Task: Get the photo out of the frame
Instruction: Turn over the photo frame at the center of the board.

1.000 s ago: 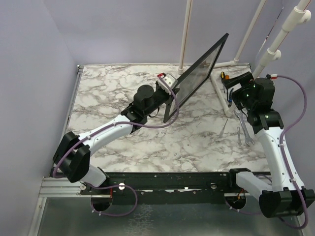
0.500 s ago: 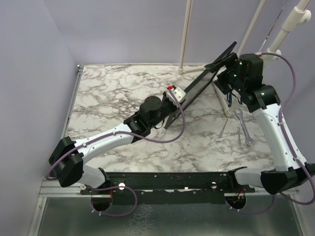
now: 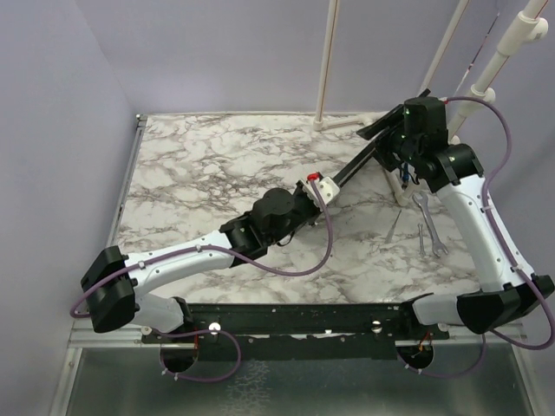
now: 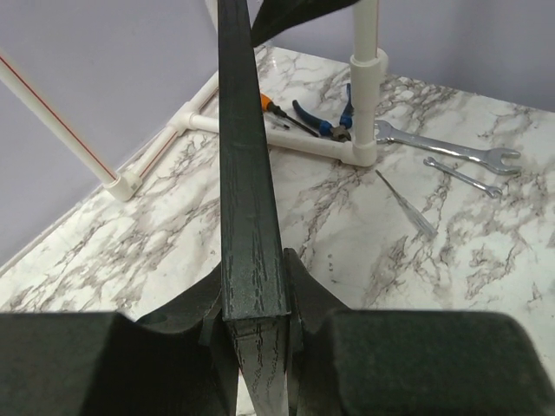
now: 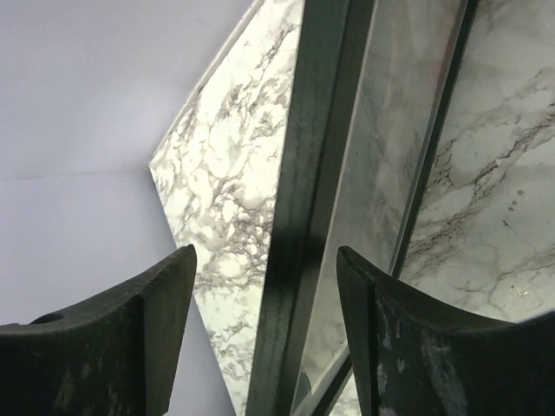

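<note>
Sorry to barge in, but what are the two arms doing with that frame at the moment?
The left gripper is clamped on the near end of the black frame, holding it on edge, tilted over the marble table. The right gripper straddles the far upper end with its jaws open, not gripping. No photo is visible outside the frame.
</note>
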Available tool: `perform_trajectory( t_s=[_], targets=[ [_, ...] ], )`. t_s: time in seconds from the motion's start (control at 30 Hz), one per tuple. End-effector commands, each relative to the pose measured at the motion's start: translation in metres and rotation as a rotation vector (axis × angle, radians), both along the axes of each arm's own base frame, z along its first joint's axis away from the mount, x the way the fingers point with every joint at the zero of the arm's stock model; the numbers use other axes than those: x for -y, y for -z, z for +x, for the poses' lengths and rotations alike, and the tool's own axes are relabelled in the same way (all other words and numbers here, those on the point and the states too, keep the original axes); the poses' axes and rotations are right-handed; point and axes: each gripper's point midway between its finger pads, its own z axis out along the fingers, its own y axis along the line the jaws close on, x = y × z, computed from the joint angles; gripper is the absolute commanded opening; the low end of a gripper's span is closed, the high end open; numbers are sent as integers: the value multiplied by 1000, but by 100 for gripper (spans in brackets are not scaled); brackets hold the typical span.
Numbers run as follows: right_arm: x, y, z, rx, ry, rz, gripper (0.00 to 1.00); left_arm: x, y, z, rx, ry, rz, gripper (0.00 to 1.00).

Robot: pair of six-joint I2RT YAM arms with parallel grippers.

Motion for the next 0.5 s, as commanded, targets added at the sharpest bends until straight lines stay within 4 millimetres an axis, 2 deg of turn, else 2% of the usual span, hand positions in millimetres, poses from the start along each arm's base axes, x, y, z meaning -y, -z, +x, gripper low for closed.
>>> perform_trajectory(
  t_s=[0.0, 0.2, 0.3, 0.37, 0.47],
  targets=[
    [15, 4, -15, -18, 19, -73, 66, 1, 3, -24, -39, 45, 31, 0],
    [23, 6, -30, -36, -1, -133, 61, 3, 11, -37, -59, 72, 47, 3],
    [26, 17, -37, -71, -18, -165, 52, 5, 14, -42, -66, 84, 52, 6],
    [28, 23, -42, -95, -25, -177, 49, 7, 16, -45, -71, 95, 58, 11],
    [32, 30, -48, -116, -23, -198, 48, 7, 18, -48, -80, 104, 71, 23]
  ],
)
